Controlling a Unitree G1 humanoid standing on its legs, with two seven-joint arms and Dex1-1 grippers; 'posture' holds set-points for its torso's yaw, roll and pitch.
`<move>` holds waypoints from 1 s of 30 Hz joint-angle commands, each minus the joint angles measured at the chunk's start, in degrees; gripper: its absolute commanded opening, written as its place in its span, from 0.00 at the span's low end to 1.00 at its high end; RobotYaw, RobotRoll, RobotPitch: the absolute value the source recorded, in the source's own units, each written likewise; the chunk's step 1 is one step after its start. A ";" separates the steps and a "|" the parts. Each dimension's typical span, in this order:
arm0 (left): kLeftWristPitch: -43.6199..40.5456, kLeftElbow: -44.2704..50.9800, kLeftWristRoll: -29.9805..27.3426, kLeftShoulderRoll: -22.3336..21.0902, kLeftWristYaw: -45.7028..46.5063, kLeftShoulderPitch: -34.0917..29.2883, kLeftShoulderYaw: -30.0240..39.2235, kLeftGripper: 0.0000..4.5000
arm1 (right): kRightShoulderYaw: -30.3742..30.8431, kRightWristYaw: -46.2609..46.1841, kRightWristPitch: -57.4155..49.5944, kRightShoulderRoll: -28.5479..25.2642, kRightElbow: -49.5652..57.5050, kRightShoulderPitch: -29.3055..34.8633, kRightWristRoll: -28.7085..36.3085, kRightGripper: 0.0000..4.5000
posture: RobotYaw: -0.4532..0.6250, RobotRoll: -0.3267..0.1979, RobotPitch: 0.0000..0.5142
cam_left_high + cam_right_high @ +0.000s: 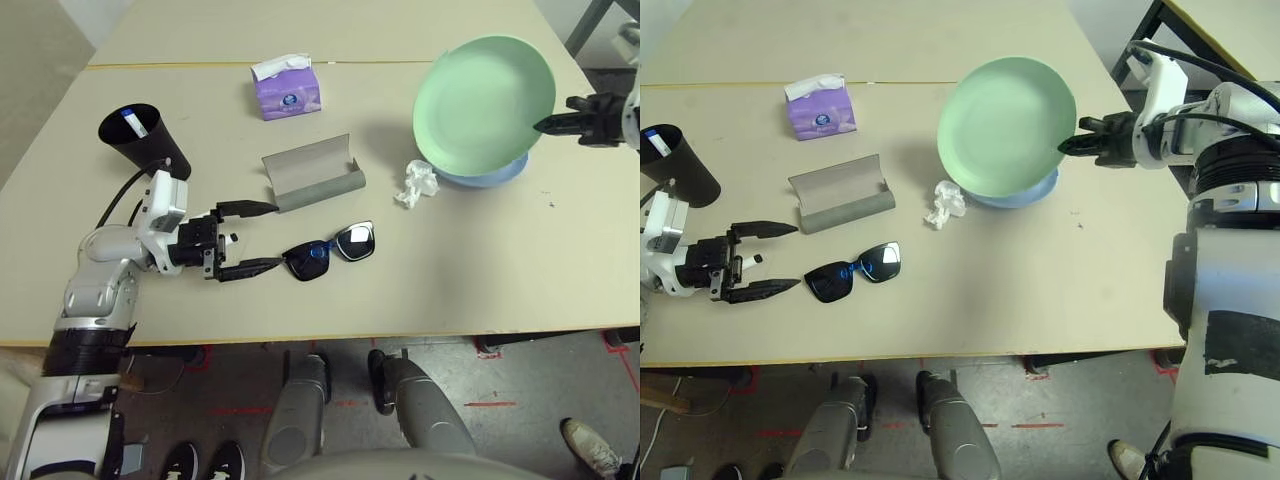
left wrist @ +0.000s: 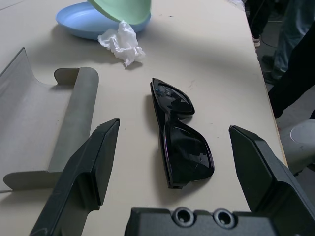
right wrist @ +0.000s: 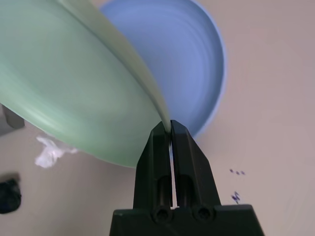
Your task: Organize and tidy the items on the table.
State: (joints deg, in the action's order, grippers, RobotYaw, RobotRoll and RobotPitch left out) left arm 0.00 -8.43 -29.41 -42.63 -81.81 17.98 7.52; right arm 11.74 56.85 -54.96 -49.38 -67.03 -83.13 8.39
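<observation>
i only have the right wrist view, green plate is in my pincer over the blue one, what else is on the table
Observer: Black sunglasses lie near the front edge, just beyond the open fingers of the left pincer.
Operator: anything next to them
Observer: A grey glasses case lies open just behind the sunglasses.
Operator: where do the pens go
Observer: A black cup stands upright at the table's left side with a pen showing inside.
Operator: whats the white blob by the plates
Observer: A crumpled tissue, beside the blue plate on its left. The right pincer holds the green plate tilted by its rim.
</observation>
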 commanded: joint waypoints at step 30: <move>-1.31 5.59 -0.70 0.77 2.25 -4.77 -0.15 1.00 | -6.35 -0.34 8.62 2.25 -7.16 -2.29 -10.83 0.00 | 0.41 0.62 0.52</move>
State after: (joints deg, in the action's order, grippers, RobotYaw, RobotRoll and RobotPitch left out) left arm -1.37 -4.18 -30.11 -41.87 -79.46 14.40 7.53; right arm 5.91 56.66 -46.91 -47.01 -73.46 -85.54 -1.47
